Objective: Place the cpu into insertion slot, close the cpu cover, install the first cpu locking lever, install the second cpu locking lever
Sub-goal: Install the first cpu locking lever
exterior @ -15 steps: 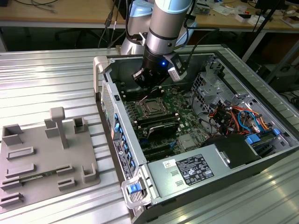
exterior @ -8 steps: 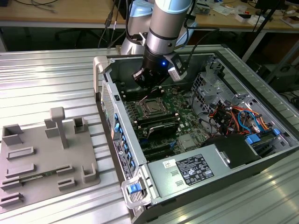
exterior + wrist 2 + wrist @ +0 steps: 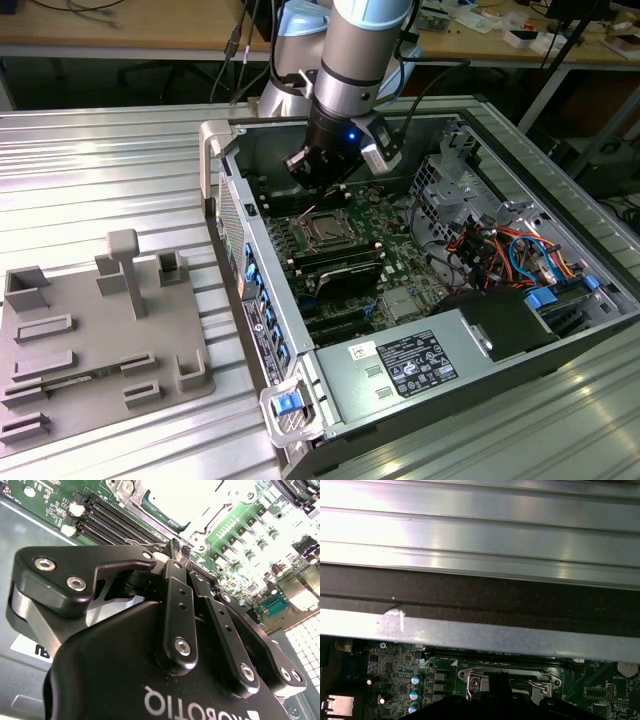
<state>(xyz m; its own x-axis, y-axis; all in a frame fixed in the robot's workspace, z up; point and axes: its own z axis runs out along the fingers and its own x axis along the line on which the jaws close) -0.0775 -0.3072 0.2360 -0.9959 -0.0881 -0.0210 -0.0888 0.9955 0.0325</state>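
Note:
In the exterior view my gripper [image 3: 315,198] reaches down into the open computer case, at the far edge of the insertion slot [image 3: 325,229]. The cpu [image 3: 326,231] lies flat in the slot, its dull silver top showing. In the second wrist view the gripper [image 3: 179,549] has its black fingertips pressed together just short of the bright silvery cpu cover [image 3: 200,522]. I see nothing between them. The first wrist view shows the slot's metal rim [image 3: 470,672] with a thin wire locking lever [image 3: 540,683] along it, and the gripper [image 3: 497,690] right at that rim.
Long black memory slots [image 3: 338,266] run beside the slot. A power supply [image 3: 410,365] fills the case's near end, and cables [image 3: 500,250] and a drive cage lie at the exterior view's right. A grey fixture plate [image 3: 90,340] sits on the table to the left.

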